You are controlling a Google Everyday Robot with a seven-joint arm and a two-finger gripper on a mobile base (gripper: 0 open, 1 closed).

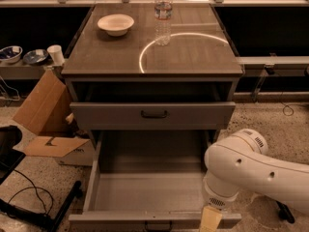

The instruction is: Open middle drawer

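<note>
Middle drawer (145,193) stands pulled far out of the cabinet, grey tray exposed, low front at the bottom edge of view. Pincer (210,220) sits at the drawer's front right corner, under the white arm (251,166); open or closed cannot be told. Taller-fronted drawer (198,115) above. Bowl (116,24) and water bottle (163,13) on worktop (193,57)
</note>
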